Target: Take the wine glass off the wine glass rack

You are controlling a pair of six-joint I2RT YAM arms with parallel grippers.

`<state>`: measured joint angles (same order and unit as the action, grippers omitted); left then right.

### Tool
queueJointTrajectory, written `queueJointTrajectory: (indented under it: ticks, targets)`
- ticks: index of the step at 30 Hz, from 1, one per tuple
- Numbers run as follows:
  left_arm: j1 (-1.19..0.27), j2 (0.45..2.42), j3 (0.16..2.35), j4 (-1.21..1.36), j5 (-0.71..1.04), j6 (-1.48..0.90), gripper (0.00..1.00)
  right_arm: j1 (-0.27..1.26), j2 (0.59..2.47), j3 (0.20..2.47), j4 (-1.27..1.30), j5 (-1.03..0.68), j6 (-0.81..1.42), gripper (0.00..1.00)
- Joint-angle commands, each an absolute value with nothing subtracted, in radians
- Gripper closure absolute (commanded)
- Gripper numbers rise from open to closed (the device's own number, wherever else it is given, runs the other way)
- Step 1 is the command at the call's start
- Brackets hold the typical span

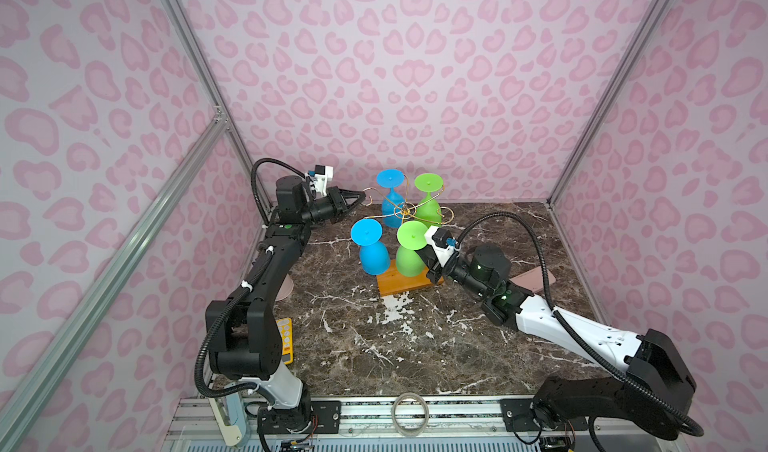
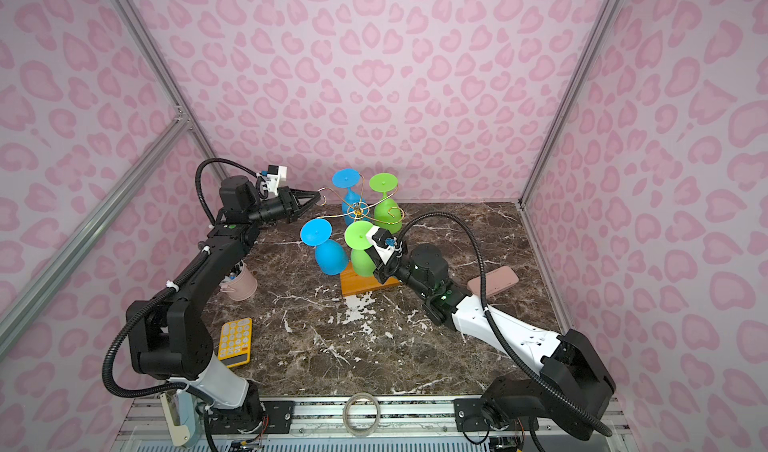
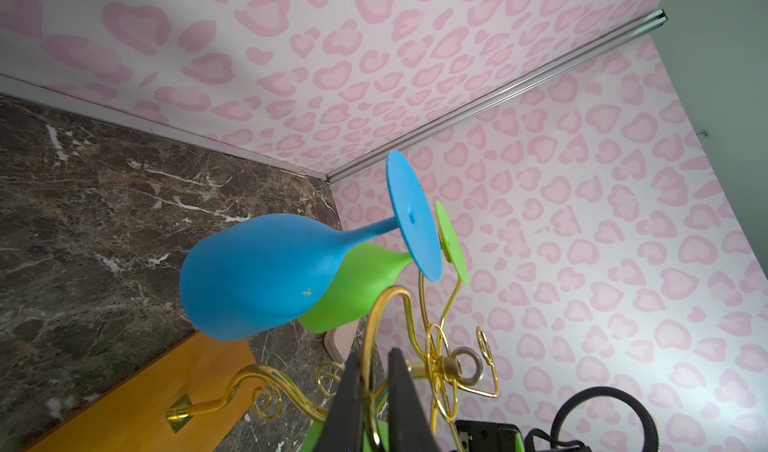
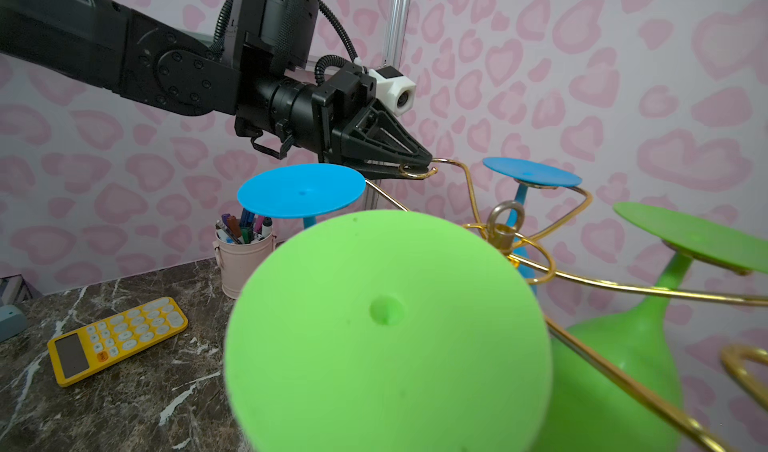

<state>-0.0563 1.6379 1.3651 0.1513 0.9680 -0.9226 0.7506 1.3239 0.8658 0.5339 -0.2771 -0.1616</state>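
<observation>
The wine glass rack (image 1: 404, 211), gold wire on an orange wooden base (image 1: 399, 286), carries several upside-down glasses in both top views. The near green wine glass (image 1: 409, 262) hangs at the front right, and its foot (image 4: 386, 329) fills the right wrist view. My right gripper (image 1: 420, 254) reaches under that foot at the stem, shut; its fingertips are hidden. A blue glass (image 1: 374, 259) hangs beside it. Another blue glass (image 1: 390, 178) and another green one (image 1: 428, 184) hang behind. My left gripper (image 3: 374, 358) is shut on a curled gold arm (image 3: 390, 300) of the rack.
A pink pen cup (image 2: 241, 281) stands at the left by my left arm. A yellow calculator (image 2: 236, 340) lies near the front left. A pink flat case (image 2: 494, 281) lies at the right behind my right arm. A tape ring (image 1: 410, 412) sits on the front rail.
</observation>
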Motion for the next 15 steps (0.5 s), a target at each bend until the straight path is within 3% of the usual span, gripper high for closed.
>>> queueJointTrajectory:
  ticks: [1, 15]
  targets:
    - [-0.057, 1.651, 1.353, 0.084, 0.946, -0.817, 0.95, 0.758, 1.324, 0.850, 0.490, -0.328, -0.177, 1.00]
    - [-0.058, 1.646, 1.355, 0.092, 0.949, -0.834, 0.97, 0.759, 1.334, 0.861, 0.393, -0.304, -0.205, 1.00]
